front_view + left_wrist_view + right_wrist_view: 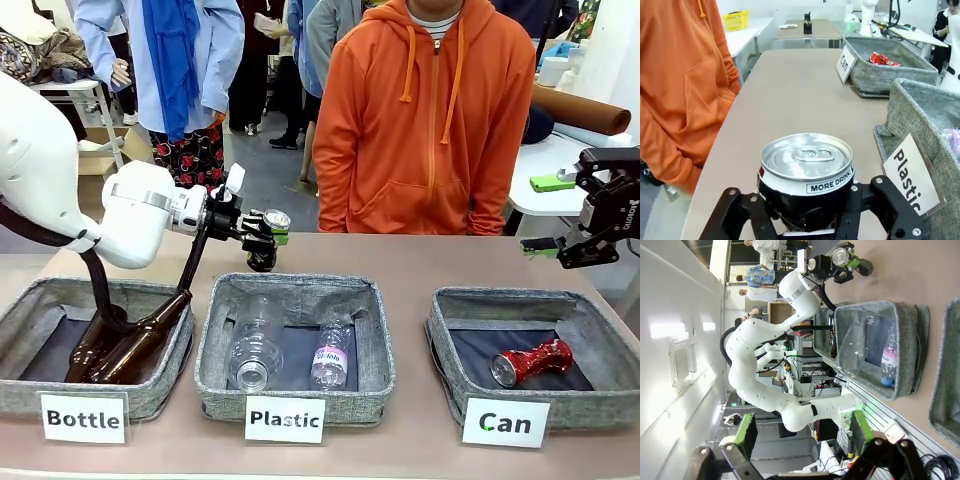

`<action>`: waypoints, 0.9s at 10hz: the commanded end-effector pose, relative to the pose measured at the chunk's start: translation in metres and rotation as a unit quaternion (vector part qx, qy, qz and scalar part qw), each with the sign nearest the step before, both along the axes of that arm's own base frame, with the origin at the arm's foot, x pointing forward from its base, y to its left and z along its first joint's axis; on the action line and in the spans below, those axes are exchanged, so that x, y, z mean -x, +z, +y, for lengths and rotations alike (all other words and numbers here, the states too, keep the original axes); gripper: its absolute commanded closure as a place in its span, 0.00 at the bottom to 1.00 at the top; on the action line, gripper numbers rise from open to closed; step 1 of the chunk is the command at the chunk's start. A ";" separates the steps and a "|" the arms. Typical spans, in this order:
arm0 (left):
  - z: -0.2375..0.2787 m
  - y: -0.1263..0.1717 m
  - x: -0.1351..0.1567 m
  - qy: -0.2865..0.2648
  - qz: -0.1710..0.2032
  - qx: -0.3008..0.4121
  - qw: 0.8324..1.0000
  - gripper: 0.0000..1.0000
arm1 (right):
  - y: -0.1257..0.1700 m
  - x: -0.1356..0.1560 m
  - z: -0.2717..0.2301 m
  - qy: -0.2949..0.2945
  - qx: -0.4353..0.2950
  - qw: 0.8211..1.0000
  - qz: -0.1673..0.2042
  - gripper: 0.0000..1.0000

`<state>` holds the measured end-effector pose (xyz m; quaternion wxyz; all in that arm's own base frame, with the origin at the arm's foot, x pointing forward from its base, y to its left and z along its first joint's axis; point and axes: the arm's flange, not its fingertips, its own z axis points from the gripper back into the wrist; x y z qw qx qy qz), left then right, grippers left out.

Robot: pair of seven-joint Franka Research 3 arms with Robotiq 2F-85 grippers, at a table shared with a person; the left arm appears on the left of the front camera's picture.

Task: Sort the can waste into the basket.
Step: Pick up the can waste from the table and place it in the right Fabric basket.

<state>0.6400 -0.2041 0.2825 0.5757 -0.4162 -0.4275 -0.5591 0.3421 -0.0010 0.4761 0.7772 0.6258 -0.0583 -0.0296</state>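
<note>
One can (806,176) sits clamped in our left gripper (807,212) — right gripper (802,432) wide, empty — a loose hold could drop it short of the basket (452,345).

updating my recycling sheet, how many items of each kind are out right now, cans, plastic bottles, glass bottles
cans: 2, the red can in the Can basket and the black can gripped in the left hand
clear plastic bottles: 2, both in the Plastic basket
brown glass bottles: 2, both in the Bottle basket
total: 6
</note>
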 end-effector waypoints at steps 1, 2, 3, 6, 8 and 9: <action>0.014 0.029 0.004 0.019 -0.041 0.035 0.998 1.00 | 0.004 0.001 0.001 -0.001 -0.001 1.000 0.007 0.00; 0.029 0.061 0.013 0.027 -0.051 0.044 0.997 1.00 | 0.004 0.001 0.001 -0.001 -0.001 1.000 0.007 0.00; 0.045 0.095 0.027 0.029 -0.047 0.025 0.998 1.00 | 0.004 0.001 0.001 -0.001 -0.001 1.000 0.007 0.00; 0.091 0.182 0.102 -0.078 -0.043 -0.037 0.995 1.00 | 0.004 0.001 0.001 -0.001 -0.001 1.000 0.007 0.00; 0.117 0.195 0.164 -0.159 -0.013 -0.064 0.985 1.00 | 0.004 0.001 0.001 -0.001 -0.001 1.000 0.007 0.00; 0.125 0.187 0.192 -0.168 -0.026 -0.079 0.982 1.00 | 0.004 0.001 0.001 -0.001 -0.001 1.000 0.007 0.00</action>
